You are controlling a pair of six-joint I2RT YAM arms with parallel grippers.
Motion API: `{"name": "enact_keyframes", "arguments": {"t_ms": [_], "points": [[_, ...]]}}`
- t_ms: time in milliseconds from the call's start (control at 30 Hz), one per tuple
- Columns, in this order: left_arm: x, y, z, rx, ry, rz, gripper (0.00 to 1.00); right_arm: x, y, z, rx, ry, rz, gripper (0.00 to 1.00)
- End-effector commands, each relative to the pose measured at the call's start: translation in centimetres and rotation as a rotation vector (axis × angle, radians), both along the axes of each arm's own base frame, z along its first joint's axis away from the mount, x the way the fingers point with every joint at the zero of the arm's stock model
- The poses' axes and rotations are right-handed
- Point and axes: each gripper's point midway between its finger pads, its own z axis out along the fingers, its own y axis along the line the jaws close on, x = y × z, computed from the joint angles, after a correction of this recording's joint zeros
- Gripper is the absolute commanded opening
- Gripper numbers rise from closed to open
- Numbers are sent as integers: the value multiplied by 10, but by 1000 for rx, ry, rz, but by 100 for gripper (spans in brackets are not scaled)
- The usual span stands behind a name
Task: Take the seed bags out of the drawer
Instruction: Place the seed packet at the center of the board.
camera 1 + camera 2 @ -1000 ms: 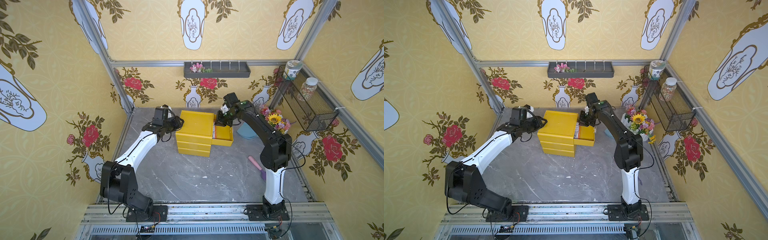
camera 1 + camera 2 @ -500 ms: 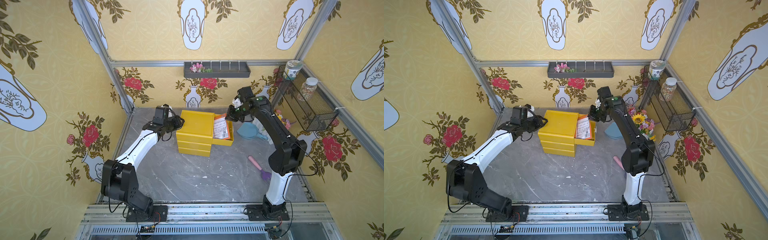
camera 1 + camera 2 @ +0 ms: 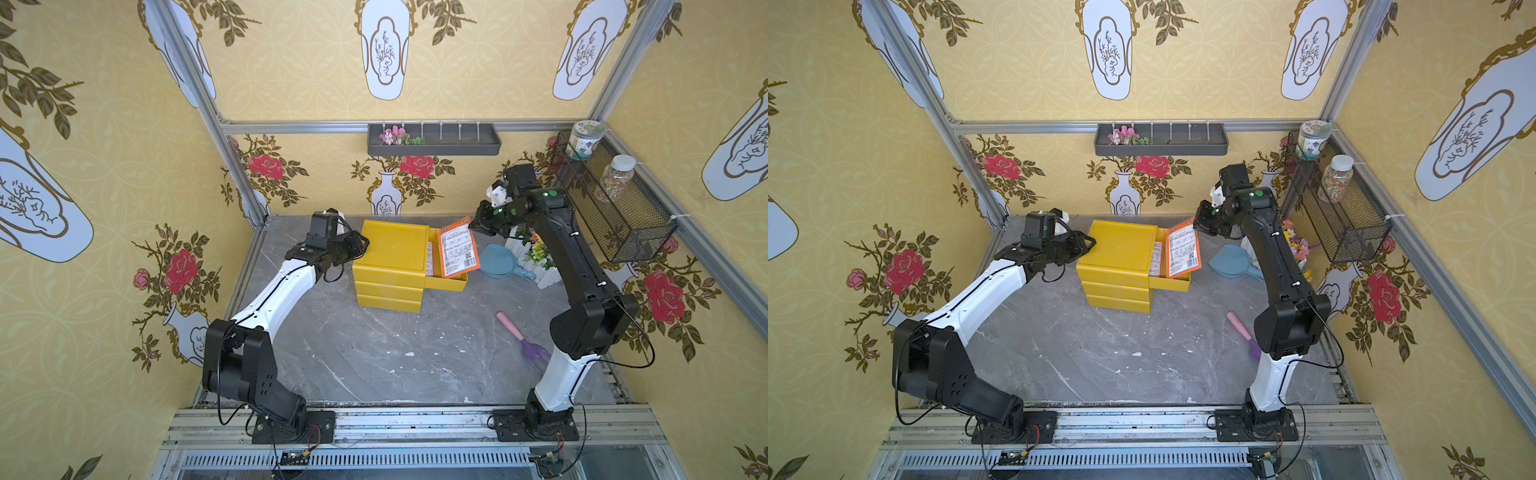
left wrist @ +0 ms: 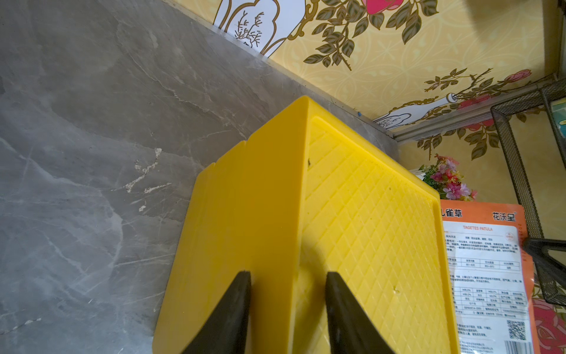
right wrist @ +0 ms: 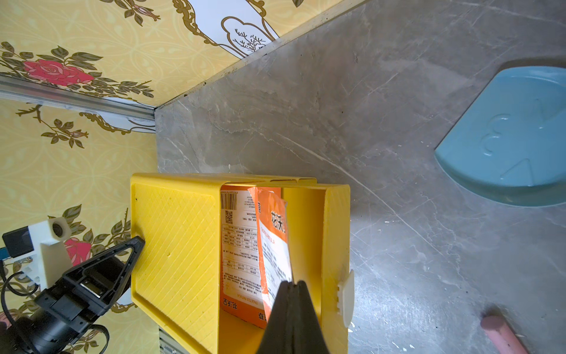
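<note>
Above open drawer [image 3: 453, 284], right of chest [image 3: 392, 249]: right gripper [image 3: 473, 226] pinches seed bag [image 3: 457, 249] by upper corner, bag hanging tilted over drawer. Second bag [image 5: 242, 245] lies flat inside. Left gripper [image 4: 286, 275] clamps chest's left rim. Lift fully clear before swinging right; chest needs bracing throughout.

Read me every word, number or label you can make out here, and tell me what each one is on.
"TAGETES PATULA": back label of the held seed bag.
"雀草" and "花沃": its orange top band.
"3": raised on the blue scoop.
Fine print, barcodes and the jar label: too small to read.
</note>
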Motion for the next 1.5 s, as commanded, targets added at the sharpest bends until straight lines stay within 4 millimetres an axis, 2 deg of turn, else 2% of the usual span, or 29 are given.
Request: {"name": "enact_keyframes", "arguments": {"t_ms": [0, 200, 300, 367, 467, 567, 633, 800, 933, 1100, 1200, 1267, 1367, 1467], "points": [[-22, 5, -35, 52, 154, -12, 44, 1, -11, 12, 14, -39, -16, 0], [-20, 3, -34, 50, 152, -16, 44, 2, -72, 38, 72, -90, -129, 0], [-19, 3, -33, 49, 151, -16, 44, -4, -107, 41, 59, -102, -189, 0], [-18, 2, -31, 50, 146, -17, 44, -9, -128, 35, 38, -89, -231, 0], [-17, 2, -29, 49, 140, -16, 44, -17, -142, 9, -37, -38, -256, 0], [-17, 3, -28, 49, 139, -15, 44, -24, -140, -27, -37, 20, -259, 0], [-18, 3, -28, 53, 141, -15, 44, -28, -128, -52, -45, 61, -232, 0], [-21, 5, -29, 54, 146, -12, 44, -31, -75, -105, -39, 141, -129, 0], [-23, 5, -29, 54, 146, -11, 44, -29, -46, -136, -14, 194, -109, 0], [-26, 6, -29, 51, 148, -10, 44, -26, -43, -162, -17, 246, -118, 0], [-27, 6, -29, 50, 148, -9, 44, -29, -50, -172, -69, 279, -116, 21], [-26, 6, -28, 48, 146, -9, 44, -29, -58, -171, -110, 283, -125, 35], [-26, 6, -27, 48, 144, -7, 44, -27, -67, -159, -156, 265, -140, 46], [-26, 6, -27, 48, 142, -8, 44, -21, -71, -135, -180, 223, -151, 49]]}}
